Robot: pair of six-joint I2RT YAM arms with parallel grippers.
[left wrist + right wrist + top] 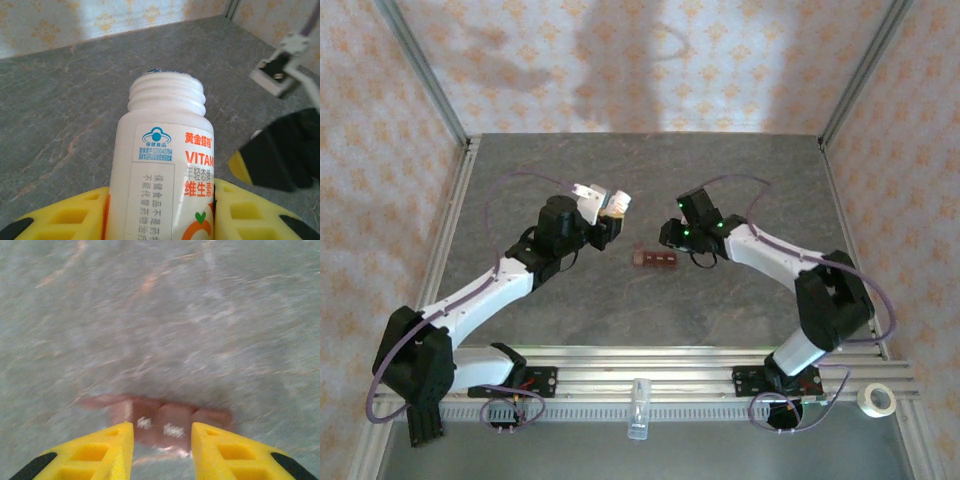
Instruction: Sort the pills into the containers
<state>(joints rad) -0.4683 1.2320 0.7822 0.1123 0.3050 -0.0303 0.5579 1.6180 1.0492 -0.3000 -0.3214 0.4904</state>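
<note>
The containers (pixel 655 259) are a short reddish-brown strip of four joined boxes lying mid-table. In the right wrist view the containers (pixel 165 420) look blurred, just beyond and partly between my yellow fingertips (pixel 117 442). My right gripper (pixel 162 432) is open, hovering right of the strip (pixel 680 236). My left gripper (pixel 610 215) is shut on a white vitamin bottle (pixel 165 150), held off the table left of the strip. The bottle's threaded mouth has no cap and points away from the wrist. No loose pills are visible.
A clear tube (pixel 638 405) stands at the front rail between the arm bases. A roll of tape (pixel 877 400) lies at the front right corner. Metal frame posts and patterned walls enclose the grey table (pixel 640 170).
</note>
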